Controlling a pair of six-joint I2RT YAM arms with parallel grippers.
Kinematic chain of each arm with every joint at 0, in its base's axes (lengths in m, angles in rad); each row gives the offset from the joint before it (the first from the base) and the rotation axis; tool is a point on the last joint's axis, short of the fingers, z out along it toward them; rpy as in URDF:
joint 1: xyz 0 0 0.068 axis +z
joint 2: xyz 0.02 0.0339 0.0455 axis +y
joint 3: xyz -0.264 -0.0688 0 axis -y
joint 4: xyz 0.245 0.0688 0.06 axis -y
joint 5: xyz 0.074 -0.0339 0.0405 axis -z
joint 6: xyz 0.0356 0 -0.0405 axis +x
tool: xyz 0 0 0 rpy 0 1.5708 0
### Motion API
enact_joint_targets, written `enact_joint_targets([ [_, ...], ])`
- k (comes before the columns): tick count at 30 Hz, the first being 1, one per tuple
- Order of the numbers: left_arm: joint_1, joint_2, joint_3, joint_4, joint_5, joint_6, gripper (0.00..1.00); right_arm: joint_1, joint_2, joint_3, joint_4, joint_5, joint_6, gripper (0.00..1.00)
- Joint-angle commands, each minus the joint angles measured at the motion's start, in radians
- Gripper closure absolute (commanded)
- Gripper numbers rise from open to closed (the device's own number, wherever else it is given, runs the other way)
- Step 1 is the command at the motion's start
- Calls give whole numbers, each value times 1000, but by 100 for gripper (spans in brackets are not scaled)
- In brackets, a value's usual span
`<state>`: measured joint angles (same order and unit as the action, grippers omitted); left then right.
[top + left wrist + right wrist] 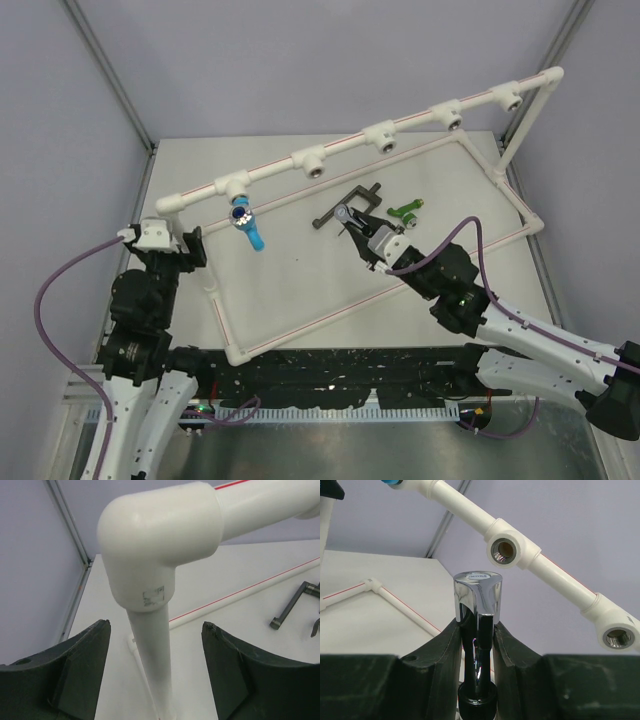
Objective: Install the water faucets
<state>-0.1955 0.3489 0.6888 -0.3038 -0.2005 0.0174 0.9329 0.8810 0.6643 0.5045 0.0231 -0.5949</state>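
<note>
The right end effector (477, 626) is clamped on the chrome faucet (477, 587), fingers pressed against both sides of its stem and its capped head standing upright above them. At the left end of the white pipe frame (350, 143), the left end effector (155, 626) stands wide open. Its dark fingers (85, 655) flank the post (152, 650) without touching it, the elbow joint (155, 540) directly above.

Just beyond the right end effector, a dark faucet (348, 205) lies on the grey tabletop (300, 265); the chrome piece does not touch it. A green faucet (405, 211) lies near, beyond and to that end effector's right.

Beyond and right of the left end effector, a blue faucet (246, 224) hangs from the first fitting of the frame's raised rail. Farther along the rail, four open sockets (318, 165) face forward, two of them above and ahead of the held chrome faucet in the right wrist view.
</note>
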Motion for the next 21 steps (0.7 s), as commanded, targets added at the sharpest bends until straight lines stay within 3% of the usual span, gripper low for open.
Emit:
enact_joint_targets([
  [1,8,68,55,132,20,59,27,6,-16,52,78,-8,-57,95],
  [3,10,81,58,131,12,76,33,15,-11,54,94,-8,-83,95],
  [9,10,45,34,129,53,78,68,64,42,70,178,43,-206,95],
  [12,8,16,20,112,67,62,95,87,85,75,244,78,-296,95],
  [13,8,7,15,111,70,53,100,98,93,74,282,86,-330,95],
  [21,-1,8,-9,80,63,-10,100,135,205,60,506,132,-590,95],
])
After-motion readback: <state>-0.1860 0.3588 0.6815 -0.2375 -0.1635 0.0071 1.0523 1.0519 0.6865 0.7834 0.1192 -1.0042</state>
